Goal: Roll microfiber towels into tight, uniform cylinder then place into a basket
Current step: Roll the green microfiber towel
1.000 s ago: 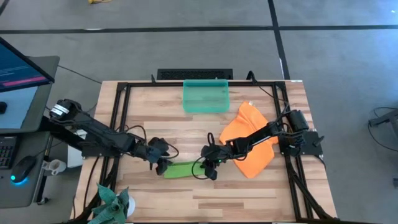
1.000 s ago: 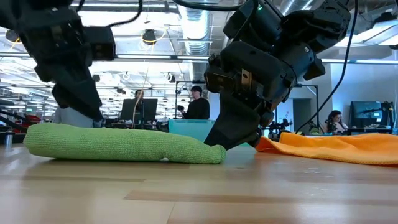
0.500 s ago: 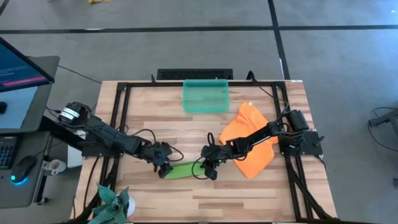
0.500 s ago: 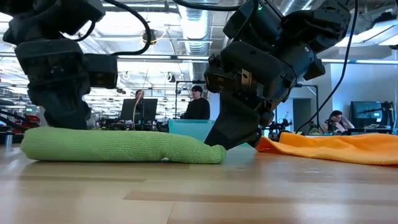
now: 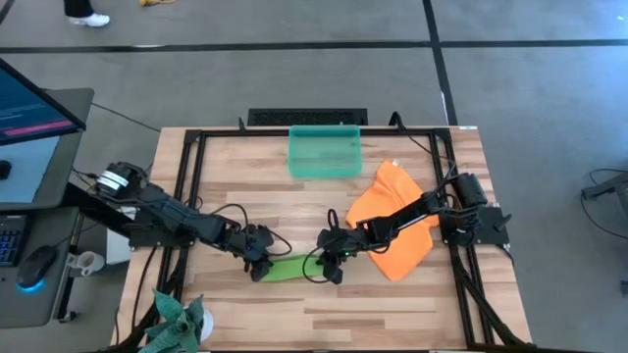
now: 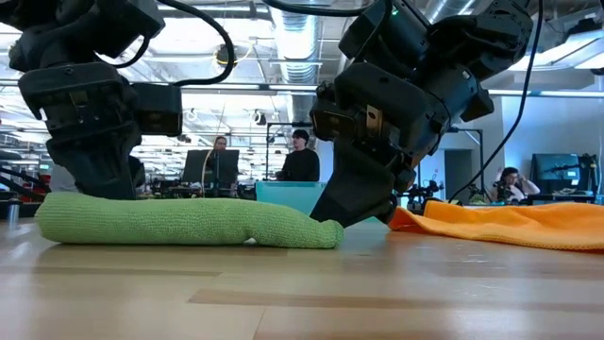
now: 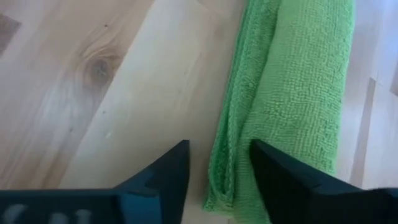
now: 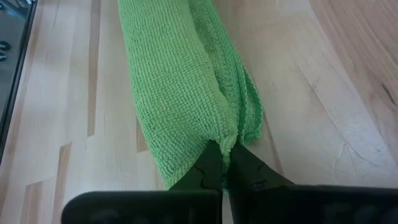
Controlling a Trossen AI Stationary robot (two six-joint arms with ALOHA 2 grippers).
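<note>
Green towel (image 5: 287, 268), rolled, lies near the table's front edge between both grippers. The right gripper (image 8: 225, 169) stays clenched on one end; the left gripper (image 7: 217, 165), fingers still parted, has come down astride the other end, ready to lift it toward the basket (image 5: 325, 152).

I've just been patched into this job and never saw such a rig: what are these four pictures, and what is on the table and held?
Two dark robot arms work at a wooden table. One picture looks straight down, one looks level across the tabletop, and two come from cameras on the wrists. A rolled green towel lies between the arms. The right gripper is shut, pinching one end of it. The left gripper straddles the other end, its fingers either side of the folded edge. An orange towel lies unrolled under the right arm, and the teal basket sits at the far edge.
</note>
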